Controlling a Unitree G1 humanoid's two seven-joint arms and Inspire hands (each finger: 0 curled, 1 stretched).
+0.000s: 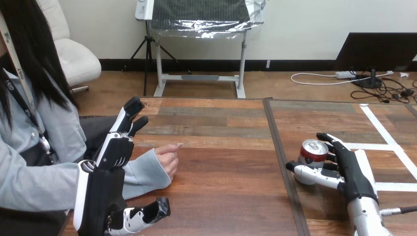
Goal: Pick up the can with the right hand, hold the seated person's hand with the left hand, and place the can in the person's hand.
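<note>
Grasp step: the right hand [351,169] brackets the can [313,151] at four o'clock, fingers and thumb not yet clamped, while the open left hand [114,152] hovers beside the person's hand [169,160] at nine o'clock; next it likely needs to squeeze and lift.

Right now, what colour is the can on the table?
The can is red with a silver top, best seen in the head view.
</note>
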